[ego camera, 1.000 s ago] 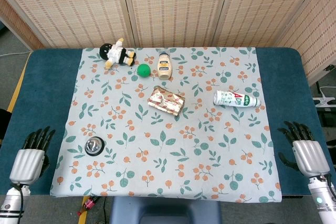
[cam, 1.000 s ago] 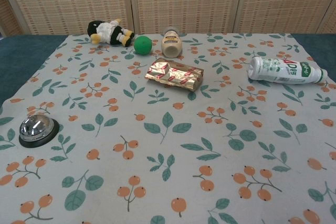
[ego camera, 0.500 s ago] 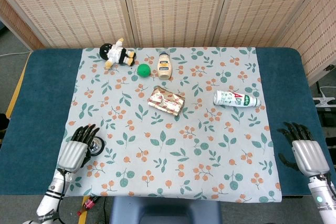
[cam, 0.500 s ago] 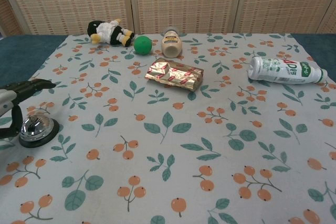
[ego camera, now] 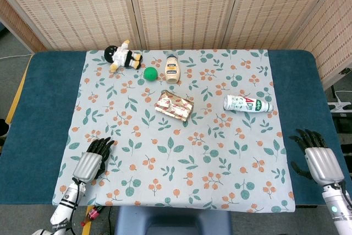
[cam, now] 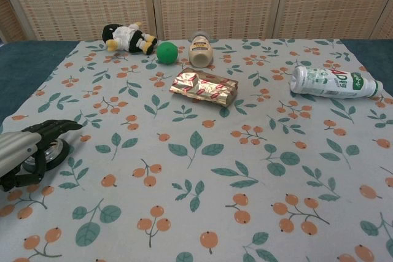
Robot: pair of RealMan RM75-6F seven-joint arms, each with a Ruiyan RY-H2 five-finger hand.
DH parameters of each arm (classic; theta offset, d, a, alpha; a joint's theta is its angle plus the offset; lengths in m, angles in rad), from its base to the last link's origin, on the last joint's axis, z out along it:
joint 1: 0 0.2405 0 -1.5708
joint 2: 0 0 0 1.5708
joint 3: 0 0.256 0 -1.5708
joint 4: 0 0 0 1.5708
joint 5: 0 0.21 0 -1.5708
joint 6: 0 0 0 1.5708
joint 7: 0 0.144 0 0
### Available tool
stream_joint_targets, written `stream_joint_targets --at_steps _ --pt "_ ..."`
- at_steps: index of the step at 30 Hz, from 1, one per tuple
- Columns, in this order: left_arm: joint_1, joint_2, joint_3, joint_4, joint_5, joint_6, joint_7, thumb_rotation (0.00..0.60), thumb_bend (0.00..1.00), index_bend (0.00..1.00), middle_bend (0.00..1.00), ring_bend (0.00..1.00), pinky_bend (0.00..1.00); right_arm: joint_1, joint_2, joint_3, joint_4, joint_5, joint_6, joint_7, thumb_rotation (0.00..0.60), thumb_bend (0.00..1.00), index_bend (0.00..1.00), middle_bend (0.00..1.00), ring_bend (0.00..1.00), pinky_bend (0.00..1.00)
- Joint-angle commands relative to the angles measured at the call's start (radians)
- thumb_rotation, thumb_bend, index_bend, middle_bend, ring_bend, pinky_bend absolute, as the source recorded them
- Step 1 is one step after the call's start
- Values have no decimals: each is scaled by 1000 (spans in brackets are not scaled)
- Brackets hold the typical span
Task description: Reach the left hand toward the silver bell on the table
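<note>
On the counter [ego camera: 38, 108], covered in dark blue, lies a pale tablecloth [ego camera: 181, 163] printed with green leaves and orange berries. Near the cloth's front-left corner, the robot's left hand [ego camera: 91, 163] is poised over the silver bell [cam: 44, 152]. From the head view the hand hides the bell completely. From the chest view, part of the bell's shiny dome and black base shows beneath the dark fingers [cam: 58, 126], which arch over it and point toward the middle of the cloth. Whether the hand touches the bell cannot be told; it does not appear to be grasping anything, and its fingers are loosely extended.

At the front-right corner of the counter, off the cloth, the right hand [ego camera: 319, 160] rests with fingers spread and holds nothing.

Along the far edge of the cloth, a small plush doll [ego camera: 122, 56] in black, white and yellow lies on its side. Just beside it, to the right, sits a green ball [ego camera: 150, 73], and next to that lies a beige squeeze bottle [ego camera: 172, 69]. Nearer the centre lies a crinkled gold and red snack packet [ego camera: 174, 105]. Well off to the right, a white bottle [ego camera: 247, 103] with green and red lettering lies on its side.

Behind the counter stands a woven folding screen [ego camera: 181, 4].
</note>
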Motion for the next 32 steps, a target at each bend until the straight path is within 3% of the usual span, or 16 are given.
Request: stream_joint_targets --at_steps 1,8,14,18,21,24,32 --pt "2 -4 4 6 -4 -2 -4 600 1000 0 0 0 81 0 0 -1 0 0 -1 -1 600 271 201 65 0 54" --pt "5 15 -9 -11 1 42 17 600 1000 0 0 0 81 0 -1 1 0 1 3 -1 600 272 201 65 0 54" --pt "27 171 -22 -159 35 158 110 600 1000 0 0 0 80 -2 -18 12 10 14 18 -15 600 271 201 65 0 54" --pt "38 217 -18 -201 33 168 130 600 1000 0 0 0 103 -3 -23 14 11 18 20 -25 600 272 201 65 0 54" --pt "93 348 -3 -295 -16 189 160 600 1000 0 0 0 113 -5 -32 9 11 15 24 -48 600 271 201 65 0 54" --pt "120 423 8 -359 -32 201 160 600 1000 0 0 0 115 -11 -49 12 13 20 40 -74 600 271 201 65 0 54" --pt "136 467 6 -393 -46 200 171 600 1000 0 0 0 125 0 -63 7 12 46 6 -112 600 271 201 65 0 54"
